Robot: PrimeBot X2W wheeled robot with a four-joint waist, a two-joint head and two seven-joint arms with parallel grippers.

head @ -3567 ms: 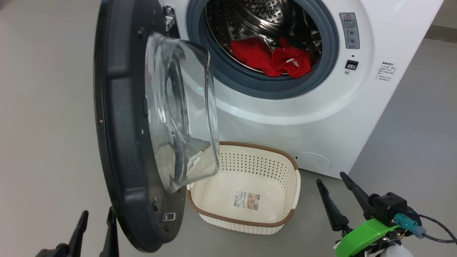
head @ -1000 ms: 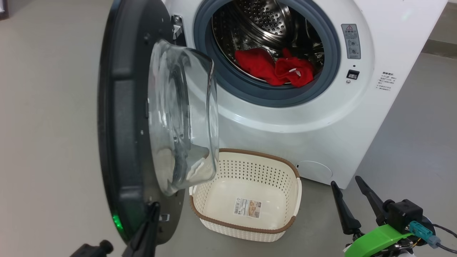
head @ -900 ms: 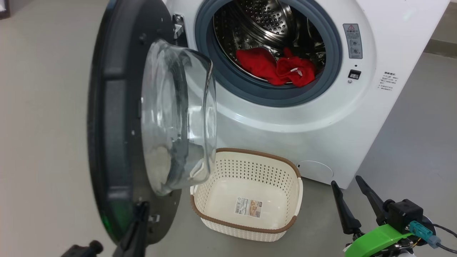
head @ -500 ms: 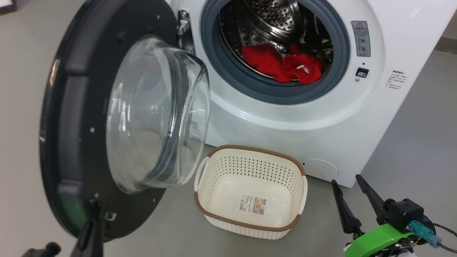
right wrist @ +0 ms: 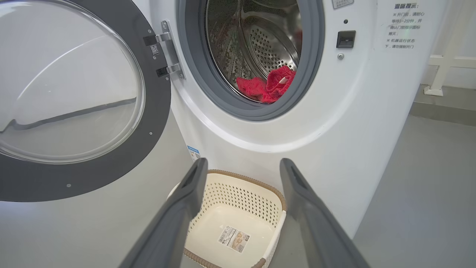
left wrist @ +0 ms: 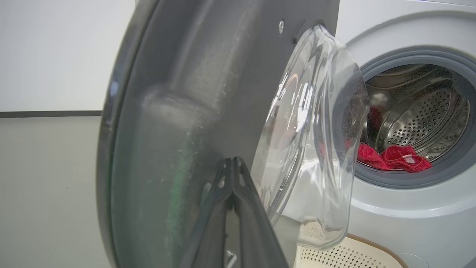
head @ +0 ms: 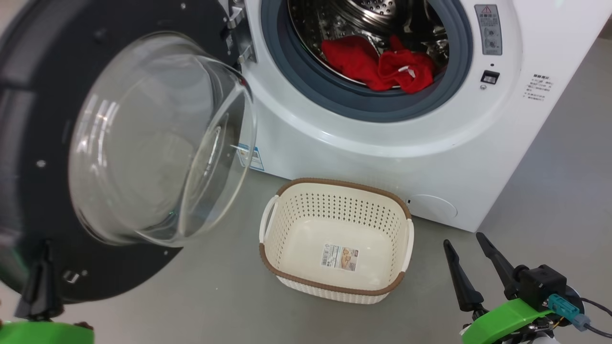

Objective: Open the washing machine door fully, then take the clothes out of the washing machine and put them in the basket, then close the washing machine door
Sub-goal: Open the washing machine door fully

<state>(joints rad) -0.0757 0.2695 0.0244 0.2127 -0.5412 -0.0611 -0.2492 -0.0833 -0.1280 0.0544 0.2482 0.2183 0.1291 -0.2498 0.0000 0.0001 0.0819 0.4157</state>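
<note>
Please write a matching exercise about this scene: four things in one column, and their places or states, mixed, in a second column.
1. bright red fabric clothes
2. cream perforated plastic basket
3. round black-rimmed glass door
4. right tool

A. standing wide open
B. inside the steel drum
C. empty, on the grey floor
D. open, holding nothing

Pairs: 1-B, 2-C, 3-A, 4-D
</note>
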